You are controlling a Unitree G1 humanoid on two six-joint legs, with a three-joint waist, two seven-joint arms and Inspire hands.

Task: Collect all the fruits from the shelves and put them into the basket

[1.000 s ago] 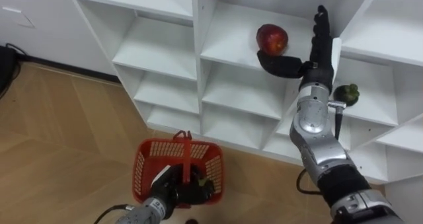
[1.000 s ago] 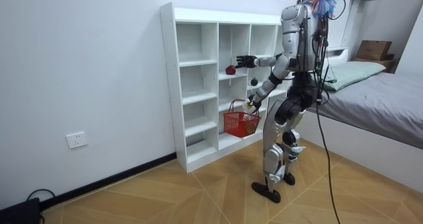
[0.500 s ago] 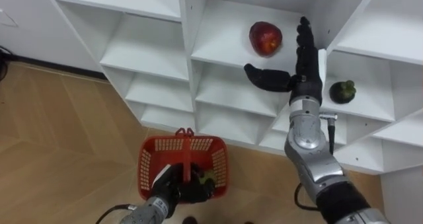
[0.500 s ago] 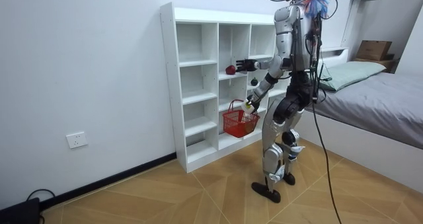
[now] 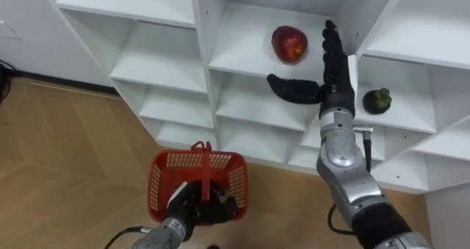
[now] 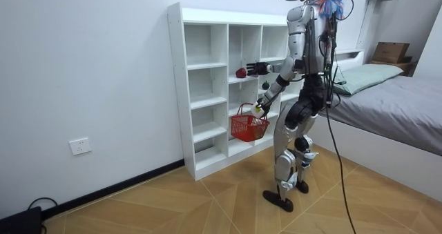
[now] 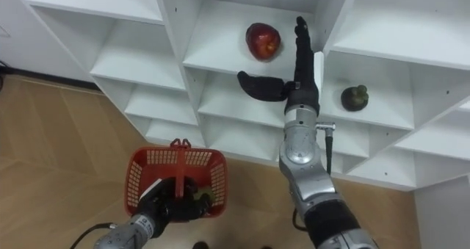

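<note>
Head-camera and room views of the white closet (image 5: 202, 29). A red apple (image 5: 288, 43) rests on a shelf in the middle column, upper centre of the frame. The right hand (image 5: 330, 87) is raised at that shelf's front edge, just right of the apple with a narrow gap between them. Its fingers (image 5: 332, 47) are straight and close together, pointing up, and the thumb is spread out to the left below the apple. A dark green fruit (image 5: 378, 100) sits in the next compartment, right of centre. At lower centre-left, the left hand (image 5: 192, 208) is curled round the handle of a red basket (image 5: 197, 177), which hangs above the wooden floor (image 5: 66, 153). In the room view the robot stands upright facing the closet, with a bed (image 6: 394, 103) at the right.
</note>
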